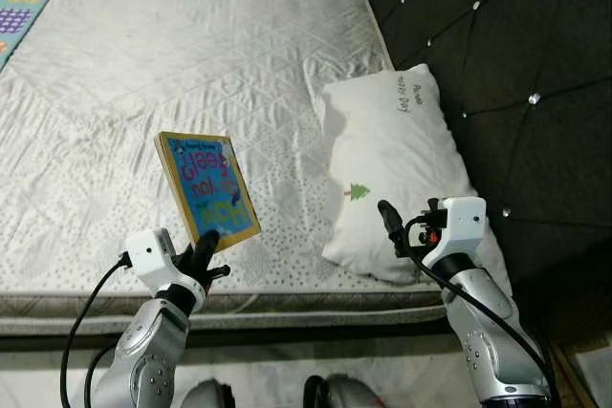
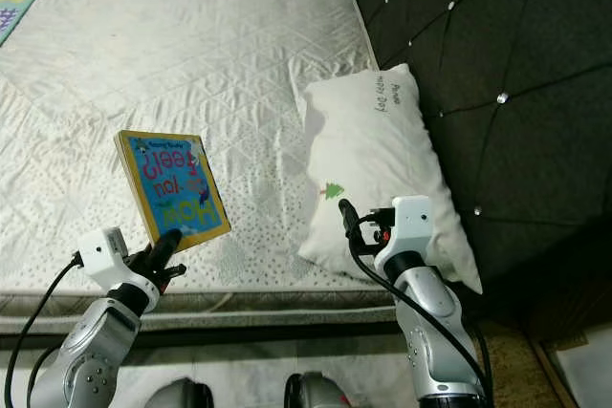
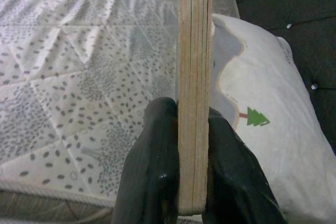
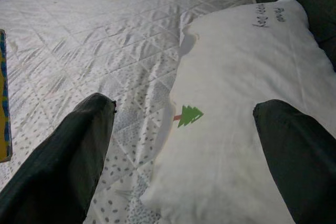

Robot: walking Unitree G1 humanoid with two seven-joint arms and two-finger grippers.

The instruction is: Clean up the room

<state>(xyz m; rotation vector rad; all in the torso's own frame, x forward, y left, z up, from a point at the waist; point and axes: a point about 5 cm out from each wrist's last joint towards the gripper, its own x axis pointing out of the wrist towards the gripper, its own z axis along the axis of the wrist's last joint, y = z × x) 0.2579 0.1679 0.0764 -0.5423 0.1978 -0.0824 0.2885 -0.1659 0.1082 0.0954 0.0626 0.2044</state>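
Observation:
My left gripper (image 1: 207, 247) is shut on the lower edge of a children's board book (image 1: 207, 185), blue cover with a yellow border, held upright above the mattress's (image 1: 143, 74) near edge. In the left wrist view the book's edge (image 3: 195, 77) stands between my two fingers (image 3: 152, 171). My right gripper (image 1: 390, 222) is open, hovering over the near end of a white pillow (image 1: 392, 155) with a small green tree print (image 4: 190, 115). The pillow lies on the right side of the bed against the headboard.
A dark tufted headboard (image 1: 507, 64) runs along the right. A colourful play mat (image 1: 24, 2) lies at the far left corner. The mattress's front edge (image 1: 287, 308) is just before my arms, with floor below.

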